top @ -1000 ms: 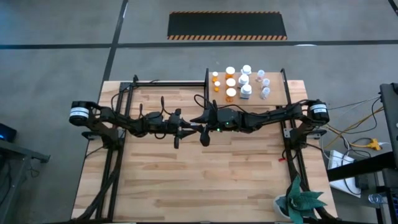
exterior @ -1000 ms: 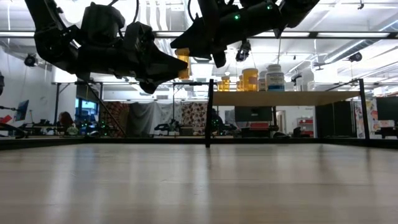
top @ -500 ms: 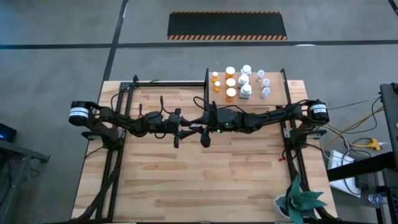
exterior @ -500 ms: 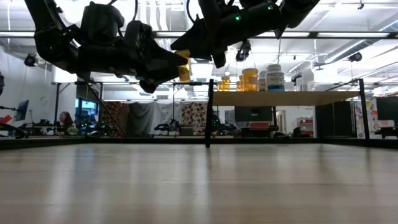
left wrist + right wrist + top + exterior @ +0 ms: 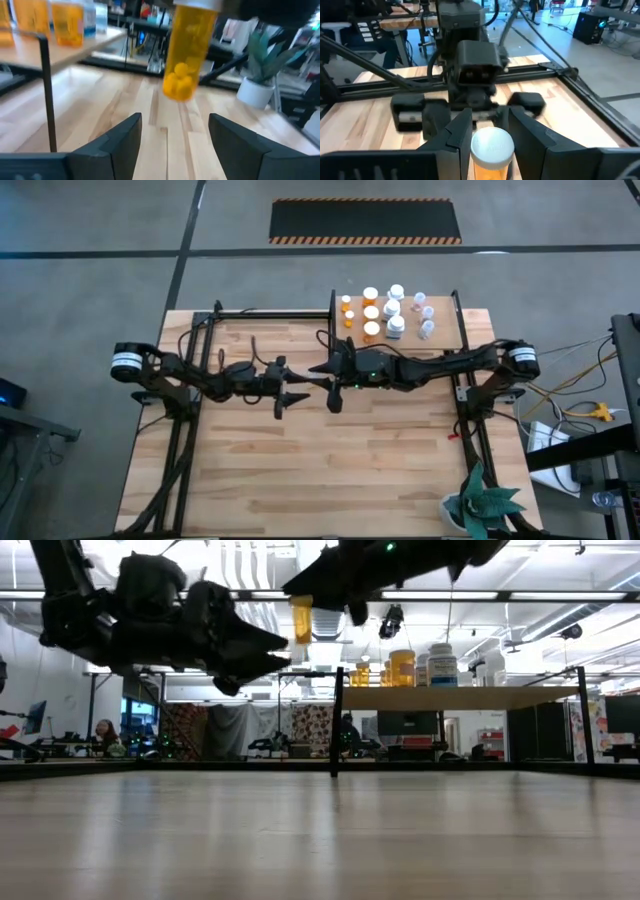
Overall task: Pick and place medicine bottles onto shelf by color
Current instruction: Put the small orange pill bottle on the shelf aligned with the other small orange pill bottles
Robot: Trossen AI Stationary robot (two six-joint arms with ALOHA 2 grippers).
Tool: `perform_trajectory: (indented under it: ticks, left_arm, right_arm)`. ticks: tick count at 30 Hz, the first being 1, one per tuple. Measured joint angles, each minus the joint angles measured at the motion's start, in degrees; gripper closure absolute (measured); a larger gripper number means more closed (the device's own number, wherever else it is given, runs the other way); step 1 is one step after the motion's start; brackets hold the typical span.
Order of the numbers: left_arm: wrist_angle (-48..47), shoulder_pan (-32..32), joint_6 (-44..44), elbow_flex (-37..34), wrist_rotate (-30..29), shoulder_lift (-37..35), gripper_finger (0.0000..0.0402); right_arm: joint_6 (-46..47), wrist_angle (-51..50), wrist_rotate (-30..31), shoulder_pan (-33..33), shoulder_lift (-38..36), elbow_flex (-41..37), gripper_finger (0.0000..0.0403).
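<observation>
- Risk, handover: the right tool [image 5: 487, 131] grips an orange bottle [image 5: 189, 52] by its upper body, just under the white cap, above the middle of the table [image 5: 300, 470]. The left tool [image 5: 172, 145] stands released, fingers spread, just beside the bottle but not touching it. In judgement, the one-sided grip could let the bottle swing or slip if the arm moves sharply.
- Risk, collision: the two tools face each other closely. A move by either arm along the shared line could knock the bottle loose.
- Risk, placement: the shelf [image 5: 445, 332] at the far right of the table already carries bottles [image 5: 385, 312], orange ones toward the left, white and clear ones toward the right. The rows stand close, so a descent off line could topple neighbours, and a drop in the wrong group would spoil the colour sorting.
- Surface: light plank table, bare under the arms; a potted plant [image 5: 483, 502] sits at the near right corner.
- Room: grey concrete floor with a striped mat [image 5: 365, 221]; beyond the table are benches, monitors and a seated person [image 5: 104, 734].
</observation>
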Motion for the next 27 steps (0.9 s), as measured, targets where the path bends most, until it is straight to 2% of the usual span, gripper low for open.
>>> perform_trajectory:
  ticks: [2,7,11,14,18,23,27]
  left_arm:
    - [4.74,0.0,-0.02,-1.85,-0.01,0.0,0.0186]
    - [13.44,0.07,-0.13,-5.92,-0.15,0.04,0.0186]
    - [14.27,0.07,-0.13,-6.43,-0.34,0.08,0.0186]
    - [14.72,0.07,0.3,-5.99,-0.79,0.15,0.0186]
    - [14.6,0.07,1.29,-5.86,-1.77,0.2,0.0186]
    - [14.58,0.07,1.33,-5.89,-2.45,0.2,0.0186]
    - [14.56,0.07,1.33,-5.9,-2.57,0.2,0.0186]
  right_arm:
    - [-0.53,-2.74,1.29,0.0,-2.13,0.0,0.0298]
    - [-2.1,-5.8,10.9,0.0,-7.68,-1.51,0.0298]
    - [-2.43,-3.17,22.29,-0.02,-9.69,-4.57,0.0298]
    - [-3.65,0.1,32.39,-0.02,-9.03,-6.89,0.0298]
    - [-4.96,5.43,40.76,-0.04,-6.23,-8.69,0.0298]
    - [-6.38,9.46,48.11,-0.15,-2.3,-8.66,0.0298]
    - [-6.35,12.18,51.18,-0.5,-0.52,-8.46,0.0298]
